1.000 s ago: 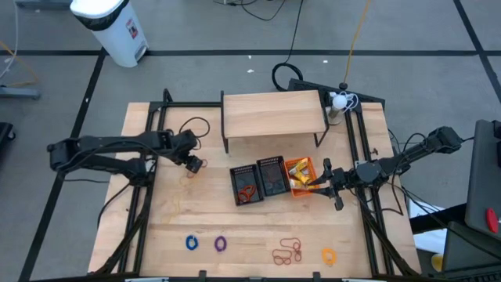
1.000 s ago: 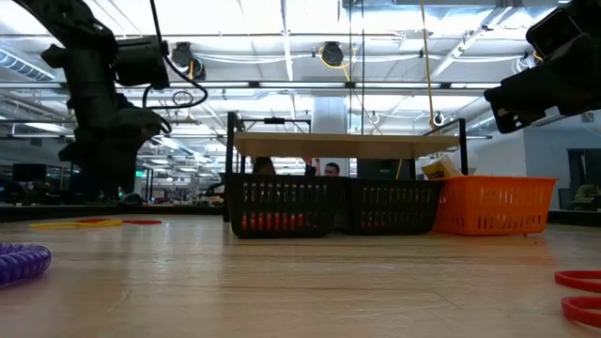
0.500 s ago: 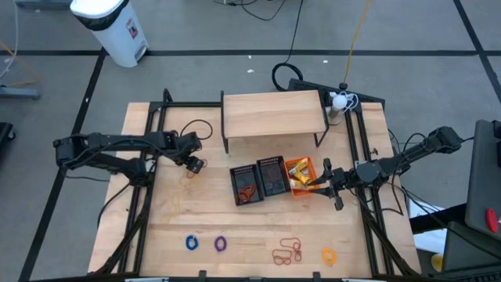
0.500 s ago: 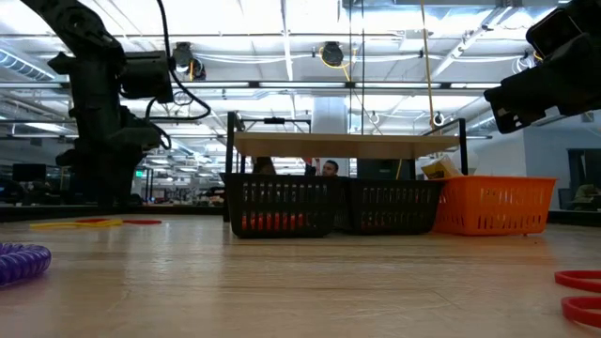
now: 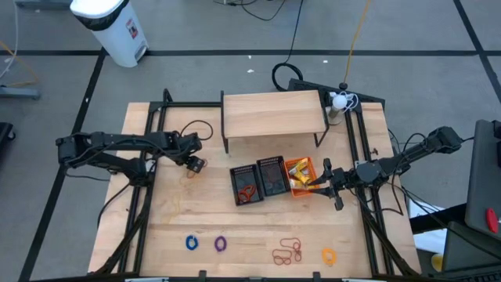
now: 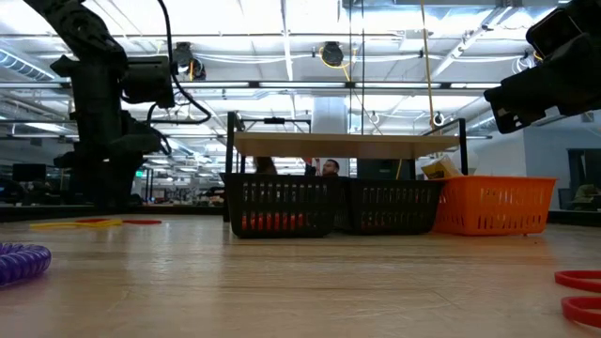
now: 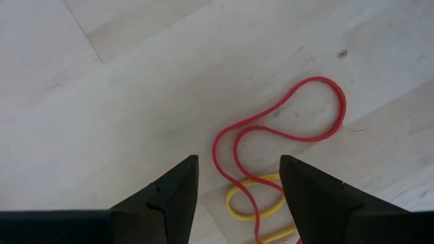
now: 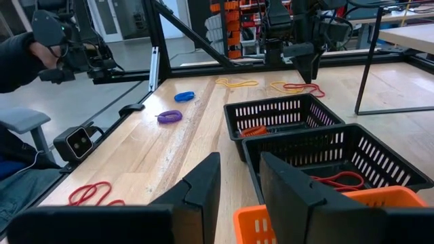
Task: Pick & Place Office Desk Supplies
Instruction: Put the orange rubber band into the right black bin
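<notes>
My left gripper points down, open, over the table's left part. Just below it a thin red elastic loop and a yellow loop lie flat on the wood, between the lines of its two fingers and untouched. My right gripper waits level over the orange basket, its fingers a narrow gap apart with nothing between them. Near the front edge lie a blue ring, a purple ring, red-orange loops and a yellow ring.
Two black baskets stand beside the orange one in mid-table, one with red loops in it. A wooden shelf stands behind them. More yellow loops lie in front of my left gripper. A person's dark sleeve shows beyond the table.
My left arm has leaned farther over the table, and its gripper has tipped more steeply downward above the red and yellow loops, staying open.
</notes>
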Robot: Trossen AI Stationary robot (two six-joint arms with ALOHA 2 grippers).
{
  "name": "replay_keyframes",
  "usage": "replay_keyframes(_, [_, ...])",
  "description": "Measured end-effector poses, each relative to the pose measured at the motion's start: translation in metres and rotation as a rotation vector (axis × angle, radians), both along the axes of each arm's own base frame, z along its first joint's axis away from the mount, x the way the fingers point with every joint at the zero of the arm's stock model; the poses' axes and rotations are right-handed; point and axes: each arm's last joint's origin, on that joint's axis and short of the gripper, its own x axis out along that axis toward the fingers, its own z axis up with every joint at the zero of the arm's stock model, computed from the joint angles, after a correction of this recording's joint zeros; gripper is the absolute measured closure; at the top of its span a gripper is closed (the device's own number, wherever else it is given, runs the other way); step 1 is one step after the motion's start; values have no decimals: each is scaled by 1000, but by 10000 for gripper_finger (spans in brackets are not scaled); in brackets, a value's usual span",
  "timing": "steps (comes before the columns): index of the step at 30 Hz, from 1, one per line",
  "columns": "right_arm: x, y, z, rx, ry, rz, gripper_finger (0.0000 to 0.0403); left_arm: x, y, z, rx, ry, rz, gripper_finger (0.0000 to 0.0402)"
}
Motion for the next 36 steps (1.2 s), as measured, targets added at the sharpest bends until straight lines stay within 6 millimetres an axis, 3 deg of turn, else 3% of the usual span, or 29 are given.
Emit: replay_keyframes(36, [0,0,0,14,3,-1,310,1,-2,0,-31,-10,-5,195])
